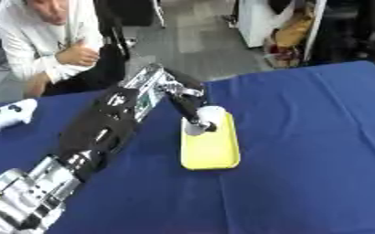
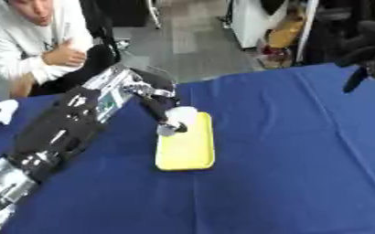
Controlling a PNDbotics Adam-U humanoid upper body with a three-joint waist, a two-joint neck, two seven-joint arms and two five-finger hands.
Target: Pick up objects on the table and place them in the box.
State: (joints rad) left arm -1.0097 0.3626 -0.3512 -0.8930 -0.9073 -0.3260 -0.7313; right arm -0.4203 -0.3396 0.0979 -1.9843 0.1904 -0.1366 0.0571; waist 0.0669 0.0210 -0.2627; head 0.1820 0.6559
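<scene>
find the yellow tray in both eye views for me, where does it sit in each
Left eye view: the yellow tray lies just right of centre on the blue cloth.
Right eye view: it sits almost at the centre, at about the same height.
Shared landmark: the left hand reaches down to the tray's far end, where a white object lies, in both views.

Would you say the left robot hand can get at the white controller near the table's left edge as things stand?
Probably not straight away: the left robot hand is curled on a white object at the far end of the yellow tray. The white controller lies apart on the blue cloth with nothing around it, so the way looks free once the hand lets go.
</scene>
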